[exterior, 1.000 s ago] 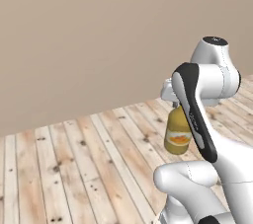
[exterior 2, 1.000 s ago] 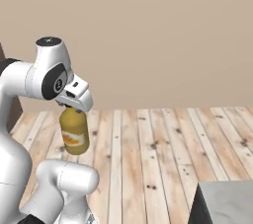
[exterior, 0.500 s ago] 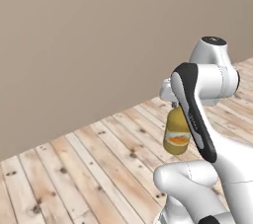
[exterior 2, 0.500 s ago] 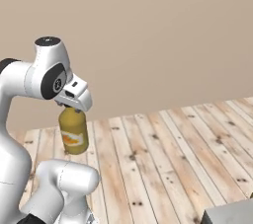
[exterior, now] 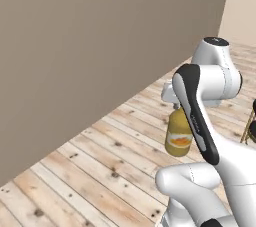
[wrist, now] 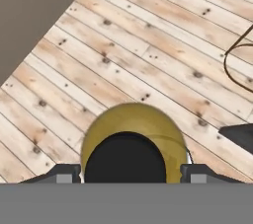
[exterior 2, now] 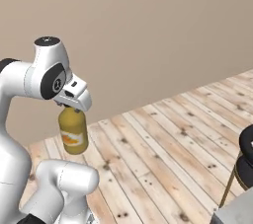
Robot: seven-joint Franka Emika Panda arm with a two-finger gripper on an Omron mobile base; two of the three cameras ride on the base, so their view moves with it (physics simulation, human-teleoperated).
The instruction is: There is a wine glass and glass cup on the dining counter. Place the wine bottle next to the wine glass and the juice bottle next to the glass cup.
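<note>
The juice bottle (exterior: 179,134) (exterior 2: 73,132), squat with yellow-orange liquid and an orange-white label, hangs upright in the air above a wooden floor. My gripper (exterior 2: 70,108) (exterior: 176,107) is shut on its neck from above. In the hand view the dark cap and the yellow shoulders of the juice bottle (wrist: 133,128) sit between the two fingertips of the gripper (wrist: 129,174). The wine glass, glass cup and wine bottle are out of view. A grey slab corner (exterior 2: 236,213) shows at the lower right; I cannot tell whether it is the dining counter.
A plain beige wall (exterior: 85,46) (exterior 2: 148,30) stands close ahead and to the left. Plank floor (exterior 2: 163,149) lies below. A dark stool with a thin brass frame (exterior 2: 245,161) (exterior: 250,127) (wrist: 238,65) stands at the right.
The whole picture has shifted: the base has turned, so the wall looms closer on the left and the stool has come into view. The bottle stays in the gripper as before.
</note>
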